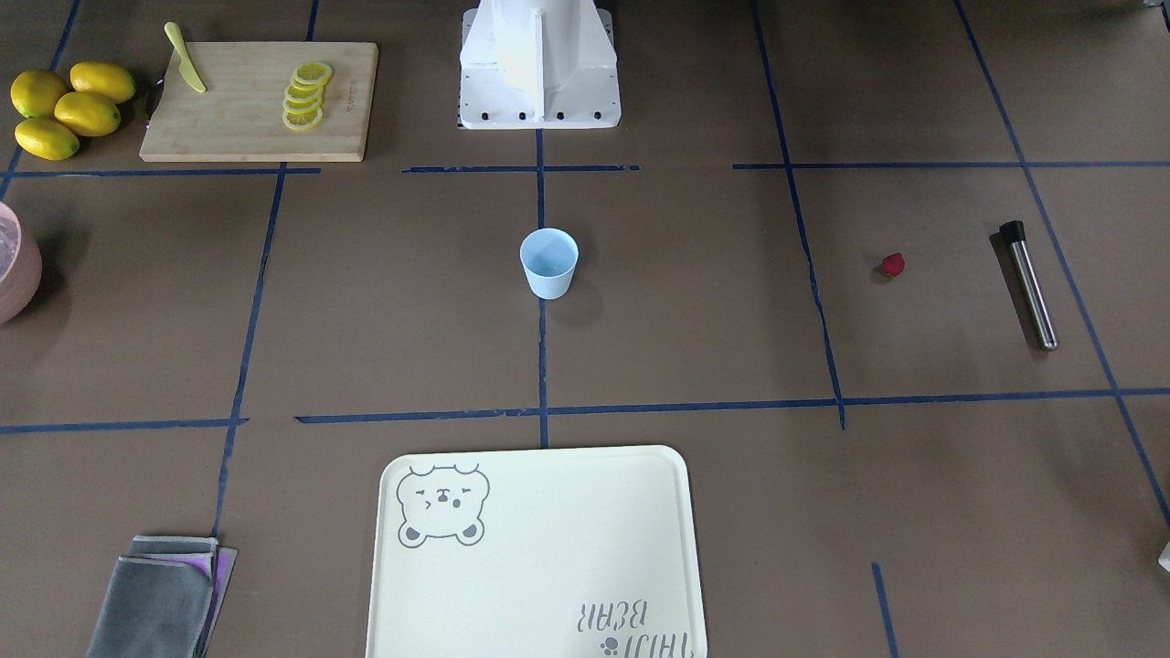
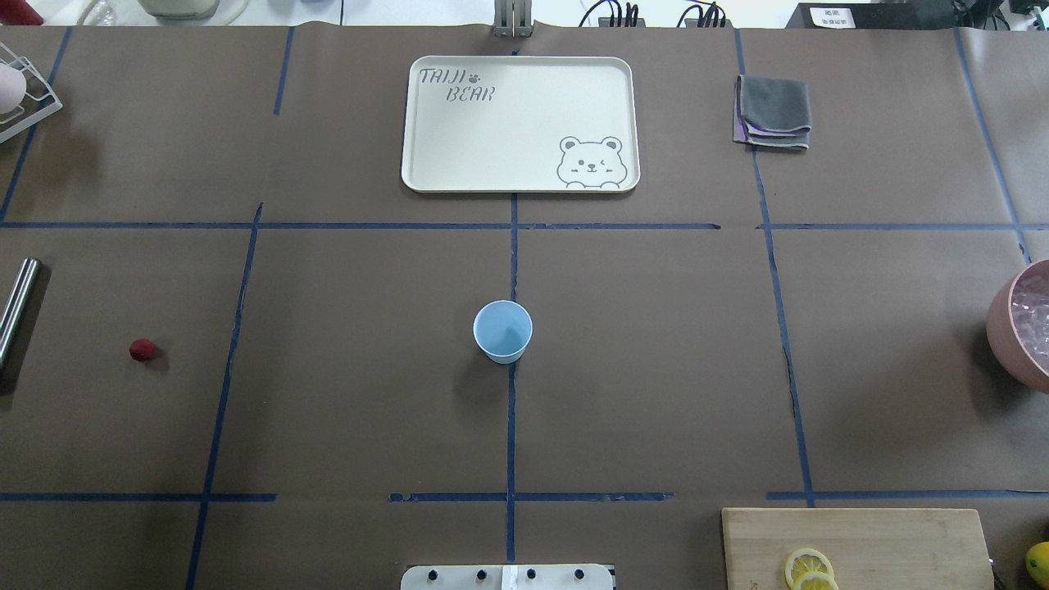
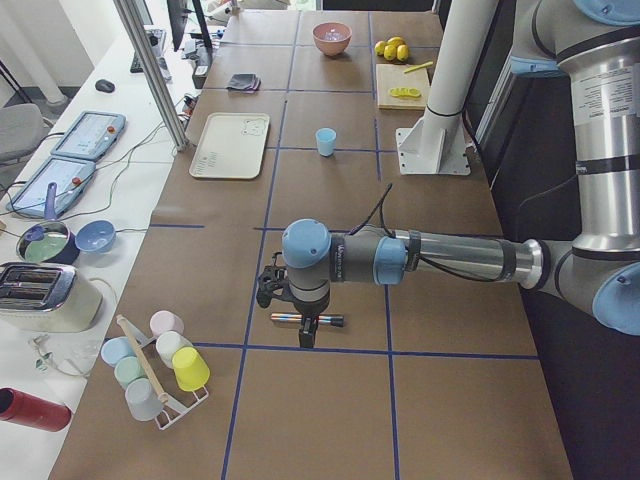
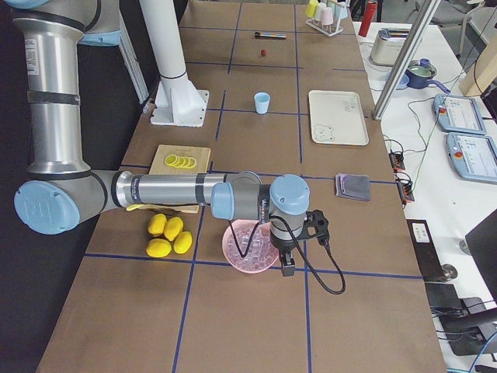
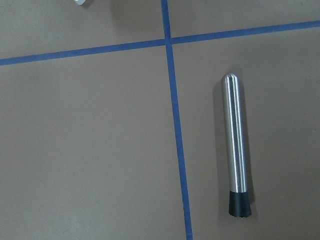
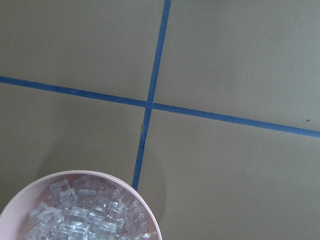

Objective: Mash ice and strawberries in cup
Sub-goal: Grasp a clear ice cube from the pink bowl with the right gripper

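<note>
Muddler [image 5: 236, 145] under my left pincer [image 3: 305, 335], strawberry [image 2: 143, 350] near, cup [image 2: 502, 331] looks empty at worktop [image 2: 656, 369] centre, ice [image 6: 85, 212] in pink bowl [image 2: 1000, 324] under right pincer [image 4: 287, 266]. Can't tell either pincer's state. I'd centre over ice, pinch one chunk, release low over cup.

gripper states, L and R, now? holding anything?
left gripper: cannot tell, seen only from the side; it is above the metal rod.
right gripper: cannot tell, side view only; it is over the pink bowl.

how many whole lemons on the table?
4 whole lemons in one tight cluster beside the cutting board, on the robot's right side. None looks hidden.
</note>
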`<state>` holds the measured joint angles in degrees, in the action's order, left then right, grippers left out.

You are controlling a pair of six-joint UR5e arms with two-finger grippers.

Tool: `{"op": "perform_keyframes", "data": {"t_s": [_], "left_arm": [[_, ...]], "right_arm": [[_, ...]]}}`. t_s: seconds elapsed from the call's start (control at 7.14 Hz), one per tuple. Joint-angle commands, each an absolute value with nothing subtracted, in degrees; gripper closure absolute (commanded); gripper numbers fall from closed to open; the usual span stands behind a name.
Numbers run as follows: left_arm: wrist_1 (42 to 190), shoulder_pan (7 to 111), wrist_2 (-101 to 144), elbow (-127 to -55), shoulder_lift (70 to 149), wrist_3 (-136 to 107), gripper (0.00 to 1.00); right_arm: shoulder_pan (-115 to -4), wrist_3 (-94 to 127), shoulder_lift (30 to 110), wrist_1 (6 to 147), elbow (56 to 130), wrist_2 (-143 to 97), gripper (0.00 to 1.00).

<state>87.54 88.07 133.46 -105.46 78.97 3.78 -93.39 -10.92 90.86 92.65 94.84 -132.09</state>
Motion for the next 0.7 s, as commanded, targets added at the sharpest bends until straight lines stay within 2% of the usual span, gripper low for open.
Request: {"op": "perform_keyframes", "data": {"t_s": [0.0, 0.56], "left_arm": [[87.7, 88.0, 133.0, -105.1, 79.1, 4.0, 0.0], [87.9, 88.0, 133.4, -105.3, 79.1, 3.9, 0.0]], "right_arm": [[-93.0, -10.9, 91.6, 92.7, 96.4, -132.3, 0.0], [-88.1, -10.6, 92.2, 92.5, 100.8, -132.5, 0.01]]}}
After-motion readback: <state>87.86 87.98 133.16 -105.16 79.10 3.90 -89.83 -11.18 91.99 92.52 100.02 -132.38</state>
